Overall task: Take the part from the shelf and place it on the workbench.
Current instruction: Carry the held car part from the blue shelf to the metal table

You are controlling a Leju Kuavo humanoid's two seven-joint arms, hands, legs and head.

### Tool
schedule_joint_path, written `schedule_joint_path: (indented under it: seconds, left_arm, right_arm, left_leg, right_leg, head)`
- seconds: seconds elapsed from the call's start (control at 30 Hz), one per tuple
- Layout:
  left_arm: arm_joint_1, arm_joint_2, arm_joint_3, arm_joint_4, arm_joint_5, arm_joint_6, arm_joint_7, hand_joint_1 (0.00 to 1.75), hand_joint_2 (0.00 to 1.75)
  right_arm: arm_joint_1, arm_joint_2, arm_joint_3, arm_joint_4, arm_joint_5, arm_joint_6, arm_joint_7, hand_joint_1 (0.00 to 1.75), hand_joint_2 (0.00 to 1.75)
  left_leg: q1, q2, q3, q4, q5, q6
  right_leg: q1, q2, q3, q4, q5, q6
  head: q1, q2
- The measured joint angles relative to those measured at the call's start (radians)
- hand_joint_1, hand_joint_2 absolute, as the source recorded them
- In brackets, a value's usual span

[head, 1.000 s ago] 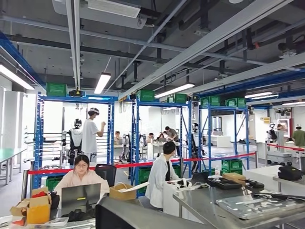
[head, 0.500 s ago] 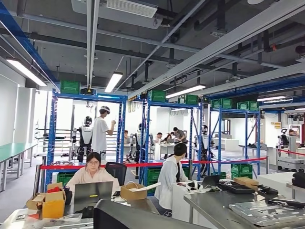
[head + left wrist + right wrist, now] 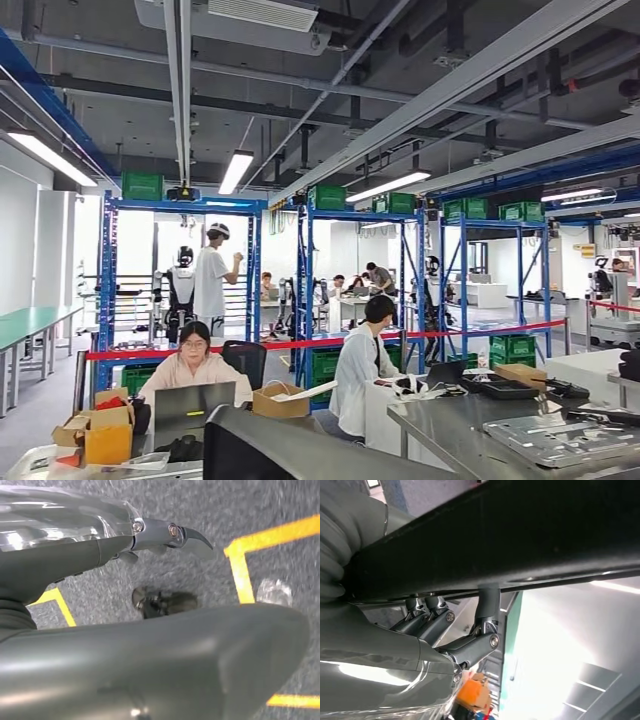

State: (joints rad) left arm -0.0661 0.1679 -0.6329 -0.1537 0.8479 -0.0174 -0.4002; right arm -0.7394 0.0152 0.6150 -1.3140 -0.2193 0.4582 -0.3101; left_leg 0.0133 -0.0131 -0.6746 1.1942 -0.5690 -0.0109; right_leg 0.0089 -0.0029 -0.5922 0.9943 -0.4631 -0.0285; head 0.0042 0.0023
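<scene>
Right hand (image 3: pixel 444 630) fingers (image 3: pixel 471 647) clenched round long dark part (image 3: pixel 508 535). Left hand (image 3: pixel 113 645) over floor, grasp cannot tell. Step judged: carrying part toward steel bench (image 3: pixel 453 430), lower right of frame. Next: approach, lower part flat. Cardboard box (image 3: pixel 106 435), lower left, holds red item; green crates (image 3: pixel 142 186) atop blue shelves, contents hidden.

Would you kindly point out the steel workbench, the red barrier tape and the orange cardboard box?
steel workbench (image 3: pixel 453 432), head view, bare top surface.
red barrier tape (image 3: pixel 287 344), head view, middle of the strip.
orange cardboard box (image 3: pixel 108 444), head view, front face.
</scene>
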Motion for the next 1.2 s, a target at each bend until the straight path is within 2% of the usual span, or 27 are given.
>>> schedule_joint_path:
  seconds: [0.03, 0.07, 0.1, 0.13, 0.17, 0.2, 0.23, 0.27, 0.33, 0.4, 0.43, 0.47, 0.53, 0.57, 0.6, 0.63, 0.7, 0.73, 0.77, 0.83, 0.87, 0.97, 1.07, 1.1, 1.13, 1.17, 1.2]
  left_arm:
    - [0.001, 0.000, 0.000, 0.000, 0.001, 0.000, -0.001, 0.00, 1.75]
    - [0.003, 0.000, 0.000, 0.000, 0.001, 0.001, -0.001, 0.00, 1.75]
    - [0.004, 0.000, 0.000, 0.000, 0.002, 0.001, -0.001, 0.00, 1.75]
    - [0.005, 0.000, -0.001, 0.000, 0.003, 0.001, -0.002, 0.00, 1.75]
    - [0.005, 0.000, -0.001, 0.000, 0.004, 0.001, -0.002, 0.00, 1.75]
    - [0.004, 0.000, -0.001, 0.000, 0.006, 0.001, -0.003, 0.00, 1.75]
    - [0.003, -0.001, -0.001, 0.000, 0.007, 0.001, -0.003, 0.00, 1.75]
    - [0.001, -0.002, -0.001, 0.000, 0.007, 0.001, -0.003, 0.00, 1.75]
    - [0.001, -0.002, -0.001, 0.000, 0.008, 0.001, -0.003, 0.00, 1.75]
    - [0.003, -0.002, -0.001, 0.000, 0.008, 0.001, -0.003, 0.00, 1.75]
    - [0.003, -0.002, -0.002, 0.000, 0.008, 0.001, -0.004, 0.00, 1.75]
    - [0.003, -0.002, -0.002, 0.000, 0.008, 0.001, -0.004, 0.00, 1.75]
    - [0.002, -0.001, -0.002, 0.000, 0.008, 0.001, -0.004, 0.00, 1.75]
    - [0.002, -0.001, -0.002, 0.000, 0.009, 0.001, -0.004, 0.00, 1.75]
    - [0.002, -0.001, -0.002, 0.000, 0.009, 0.000, -0.004, 0.00, 1.75]
    - [0.002, -0.001, -0.002, 0.000, 0.009, 0.000, -0.005, 0.00, 1.75]
    - [0.002, -0.002, -0.002, 0.000, 0.010, -0.002, -0.008, 0.00, 1.75]
    - [0.000, -0.004, -0.003, 0.000, 0.010, -0.003, -0.008, 0.00, 1.75]
    - [-0.001, -0.006, -0.004, 0.000, 0.010, -0.003, -0.009, 0.00, 1.75]
    - [-0.001, -0.009, -0.006, 0.000, 0.012, -0.004, -0.009, 0.00, 1.75]
    - [0.000, -0.009, -0.007, 0.000, 0.012, -0.004, -0.009, 0.00, 1.75]
    - [0.000, -0.009, -0.009, 0.000, 0.012, -0.004, -0.009, 0.00, 1.75]
    - [0.000, -0.009, -0.009, 0.000, 0.012, -0.004, -0.009, 0.00, 1.75]
    - [0.000, -0.009, -0.010, 0.000, 0.012, -0.004, -0.009, 0.00, 1.75]
    - [0.001, -0.008, -0.010, 0.000, 0.013, -0.004, -0.009, 0.00, 1.75]
    - [0.003, -0.008, -0.011, 0.000, 0.014, -0.004, -0.009, 0.00, 1.75]
    - [0.004, -0.007, -0.012, 0.000, 0.015, -0.004, -0.009, 0.00, 1.75]
  right_arm:
    - [0.001, 0.000, 0.000, 0.000, 0.000, 0.000, 0.000, 1.75, 1.75]
    - [0.003, 0.000, 0.000, 0.001, 0.000, 0.000, 0.000, 1.75, 1.75]
    - [0.005, 0.000, 0.000, 0.001, 0.001, 0.000, 0.000, 1.75, 1.75]
    - [0.005, 0.000, 0.000, 0.001, 0.001, 0.000, 0.000, 1.75, 1.75]
    - [0.005, 0.001, 0.000, 0.001, 0.001, 0.000, 0.000, 1.75, 1.75]
    - [0.004, 0.001, 0.000, 0.001, 0.001, 0.000, 0.000, 1.75, 1.75]
    - [0.003, 0.002, 0.000, 0.001, 0.001, 0.000, 0.000, 1.75, 1.75]
    - [0.003, 0.003, 0.000, 0.001, 0.002, 0.000, 0.001, 1.75, 1.75]
    - [0.003, 0.004, 0.000, 0.001, 0.003, 0.000, 0.002, 1.75, 1.75]
    - [0.002, 0.004, 0.000, 0.000, 0.004, 0.000, 0.002, 1.75, 1.75]
    - [0.002, 0.004, -0.001, 0.000, 0.003, 0.000, 0.002, 1.75, 1.75]
    - [0.001, 0.004, -0.001, 0.000, 0.003, 0.000, 0.002, 1.75, 1.75]
    - [0.003, 0.004, -0.001, 0.001, 0.003, 0.000, 0.002, 1.75, 1.75]
    - [0.005, 0.003, -0.001, 0.001, 0.003, 0.000, 0.002, 1.75, 1.75]
    - [0.007, 0.003, -0.001, 0.002, 0.003, 0.000, 0.002, 1.75, 1.75]
    - [0.008, 0.003, -0.001, 0.002, 0.003, 0.000, 0.002, 1.75, 1.75]
    - [0.005, 0.003, -0.001, 0.002, 0.003, 0.000, 0.002, 1.75, 1.75]
    - [0.002, 0.003, -0.001, 0.002, 0.004, 0.000, 0.002, 1.75, 1.75]
    - [-0.001, 0.004, -0.001, 0.002, 0.004, 0.000, 0.002, 1.75, 1.75]
    - [-0.006, 0.005, -0.001, 0.001, 0.004, 0.000, 0.002, 1.75, 1.75]
    - [-0.006, 0.006, -0.002, 0.000, 0.004, 0.000, 0.002, 1.75, 1.75]
    - [-0.006, 0.008, -0.002, -0.001, 0.004, 0.000, 0.002, 1.75, 1.75]
    - [-0.006, 0.008, -0.002, -0.001, 0.004, 0.000, 0.002, 1.75, 1.75]
    - [-0.007, 0.009, -0.002, -0.001, 0.004, 0.000, 0.002, 1.75, 1.75]
    - [-0.005, 0.010, -0.001, 0.000, 0.004, 0.000, 0.002, 1.75, 1.75]
    - [-0.003, 0.011, -0.001, 0.001, 0.004, 0.000, 0.002, 1.75, 1.75]
    - [-0.001, 0.012, -0.001, 0.002, 0.004, 0.000, 0.002, 1.75, 1.75]
  left_leg:
    - [0.003, 0.000, -0.037, 0.060, -0.016, -0.005]
    - [0.007, 0.001, -0.064, 0.095, -0.016, -0.010]
    - [0.011, 0.002, -0.073, 0.094, 0.003, -0.014]
    - [0.016, 0.003, -0.062, 0.054, 0.040, -0.019]
    - [0.020, 0.006, -0.039, -0.009, 0.082, -0.024]
    - [0.021, 0.008, -0.013, -0.067, 0.111, -0.028]
    - [0.021, 0.009, 0.008, -0.111, 0.125, -0.025]
    - [0.018, 0.010, 0.020, -0.134, 0.125, -0.020]
    - [0.012, 0.009, 0.025, -0.140, 0.111, 0.000]
    - [0.011, 0.007, 0.031, -0.142, 0.106, 0.014]
    - [0.011, 0.006, 0.035, -0.143, 0.103, 0.021]
    - [0.010, 0.006, 0.040, -0.144, 0.099, 0.027]
    - [0.005, 0.006, 0.049, -0.144, 0.091, 0.036]
    - [0.002, 0.005, 0.055, -0.144, 0.086, 0.039]
    - [-0.002, 0.004, 0.062, -0.144, 0.081, 0.041]
    - [-0.004, 0.002, 0.070, -0.144, 0.075, 0.042]
    - [-0.006, -0.002, 0.088, -0.145, 0.063, 0.041]
    - [-0.005, -0.003, 0.094, -0.146, 0.059, 0.040]
    - [-0.004, -0.004, 0.096, -0.148, 0.055, 0.037]
    - [-0.002, -0.005, 0.096, -0.154, 0.053, 0.029]
    - [-0.002, -0.004, 0.097, -0.158, 0.051, 0.025]
    - [-0.005, 0.000, 0.103, -0.158, 0.043, 0.019]
    - [-0.005, 0.001, 0.103, -0.155, 0.042, 0.018]
    - [-0.005, 0.001, 0.092, -0.135, 0.034, 0.016]
    - [0.000, 0.001, 0.046, -0.064, 0.019, 0.008]
    - [0.007, 0.002, 0.010, -0.026, 0.029, -0.003]
    - [0.015, 0.004, -0.016, -0.011, 0.054, -0.015]
  right_leg:
    - [0.000, 0.000, 0.004, 0.000, -0.004, 0.000]
    - [-0.001, 0.000, 0.008, 0.001, -0.008, 0.001]
    - [-0.002, 0.000, 0.013, 0.001, -0.012, 0.003]
    - [-0.004, 0.000, 0.019, 0.003, -0.019, 0.007]
    - [-0.006, 0.001, 0.025, 0.007, -0.027, 0.012]
    - [-0.007, 0.001, 0.030, 0.013, -0.036, 0.019]
    - [-0.006, 0.002, 0.032, 0.019, -0.044, 0.027]
    - [-0.006, 0.002, 0.032, 0.023, -0.050, 0.033]
    - [-0.007, 0.002, 0.032, 0.024, -0.054, 0.041]
    - [-0.011, 0.001, 0.029, 0.040, -0.068, 0.048]
    - [-0.011, 0.001, 0.014, 0.073, -0.083, 0.051]
    - [-0.012, 0.001, -0.014, 0.127, -0.105, 0.053]
    - [-0.011, 0.001, -0.095, 0.266, -0.149, 0.052]
    - [-0.011, 0.002, -0.130, 0.313, -0.154, 0.050]
    - [-0.009, 0.002, -0.147, 0.325, -0.139, 0.045]
    - [-0.006, 0.003, -0.145, 0.295, -0.104, 0.038]
    - [0.008, 0.006, -0.100, 0.164, -0.015, 0.018]
    - [0.015, 0.007, -0.078, 0.107, 0.014, 0.009]
    - [0.021, 0.008, -0.064, 0.072, 0.026, 0.002]
    - [0.025, 0.008, -0.054, 0.047, 0.018, -0.006]
    - [0.022, 0.006, -0.046, 0.033, 0.015, -0.007]
    - [0.012, 0.003, -0.022, -0.001, 0.017, -0.005]
    - [0.012, 0.003, -0.019, -0.003, 0.017, -0.005]
    - [0.011, 0.003, -0.016, -0.004, 0.015, -0.006]
    - [0.009, 0.002, -0.005, -0.006, 0.008, -0.005]
    - [0.005, 0.002, 0.010, -0.006, -0.004, -0.002]
    - [0.000, 0.002, 0.028, -0.005, -0.019, 0.003]
  head:
    - [0.000, 0.000]
    - [0.000, 0.000]
    - [0.000, 0.000]
    - [0.000, 0.000]
    - [0.000, 0.000]
    - [0.000, 0.000]
    - [0.000, 0.000]
    - [-0.001, 0.000]
    - [-0.002, 0.000]
    - [-0.002, 0.000]
    - [-0.002, 0.000]
    - [-0.002, 0.000]
    - [-0.002, 0.000]
    - [-0.002, 0.000]
    - [-0.002, 0.000]
    - [-0.002, 0.000]
    - [-0.002, 0.000]
    - [-0.002, 0.000]
    - [-0.003, 0.001]
    - [-0.004, 0.001]
    - [-0.005, 0.001]
    - [-0.005, 0.001]
    - [-0.005, 0.001]
    - [-0.005, 0.001]
    - [-0.005, 0.001]
    - [-0.005, 0.001]
    - [-0.005, 0.000]
